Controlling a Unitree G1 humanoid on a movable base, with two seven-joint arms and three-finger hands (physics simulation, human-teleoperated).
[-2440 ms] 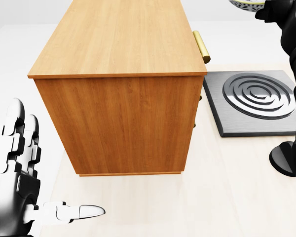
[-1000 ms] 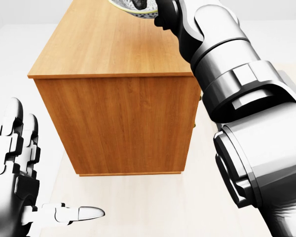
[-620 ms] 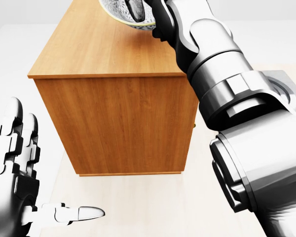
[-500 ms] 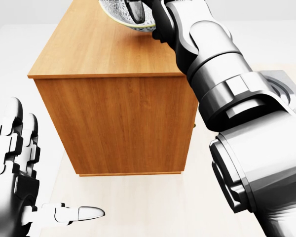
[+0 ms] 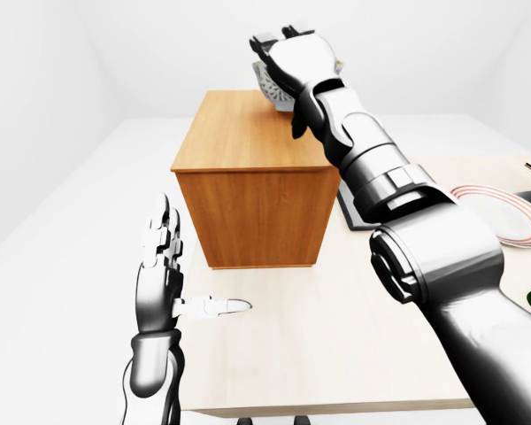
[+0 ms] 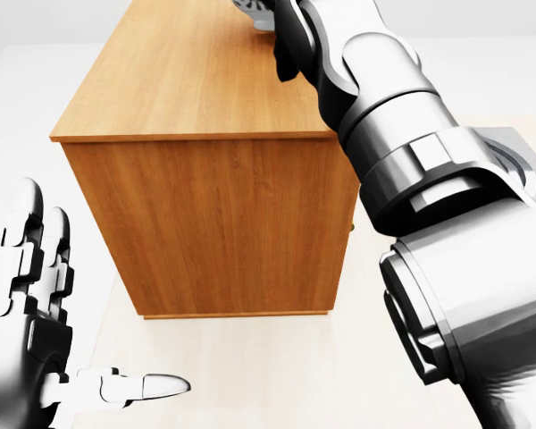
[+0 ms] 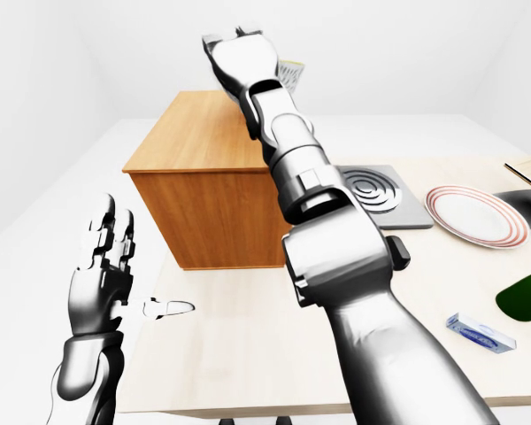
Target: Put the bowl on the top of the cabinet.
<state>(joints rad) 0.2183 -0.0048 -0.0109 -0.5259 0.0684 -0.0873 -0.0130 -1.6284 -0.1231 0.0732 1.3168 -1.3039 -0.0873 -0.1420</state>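
Cabinet (image 5: 255, 168) is serving as the landmark: a plain wooden box sitting on the pale table (image 7: 274, 354), its flat top facing the cameras. Over the far end of that top, the right hand (image 5: 292, 62) is reaching in from the right with its long silver arm, and the patterned bowl (image 5: 270, 87) is showing only as a sliver past the hand's left edge. The hand's back is covering most of the bowl, so whether the fingers are gripping it, or whether its base is touching the wood, cannot be told. In the head view the bowl is being cut off by the top edge. Below and left of the cabinet, the left hand (image 5: 164, 274) is hovering above the table, fingers spread upward, thumb pointing right, holding nothing. Right of the cabinet, a grey hob plate (image 7: 376, 197) is lying partly hidden behind the arm, with a red-rimmed plate (image 7: 473, 215) farther right.
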